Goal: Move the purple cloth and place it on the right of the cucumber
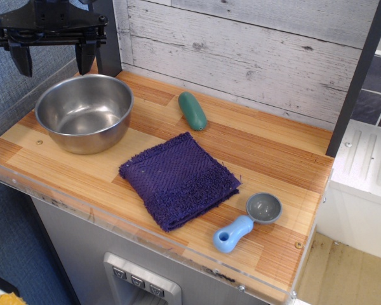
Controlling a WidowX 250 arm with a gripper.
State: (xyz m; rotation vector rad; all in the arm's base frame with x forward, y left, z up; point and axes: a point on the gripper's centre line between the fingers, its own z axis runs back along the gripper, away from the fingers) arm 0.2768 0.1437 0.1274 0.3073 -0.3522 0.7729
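No text, label, brand, number or sign can be read anywhere in this view. The three small buttons (138,281) on the grey panel, far below the claw (53,59) at the counter's front, carry marks too small and blurred to make out.

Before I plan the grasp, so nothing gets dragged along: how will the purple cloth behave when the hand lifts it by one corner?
The purple cloth looks like soft folded terry, so it will probably sag and may unfold. Its frayed edges suggest loose threads that could snag. It seems light, and lies apart from the cucumber and scoop, so neither should move.
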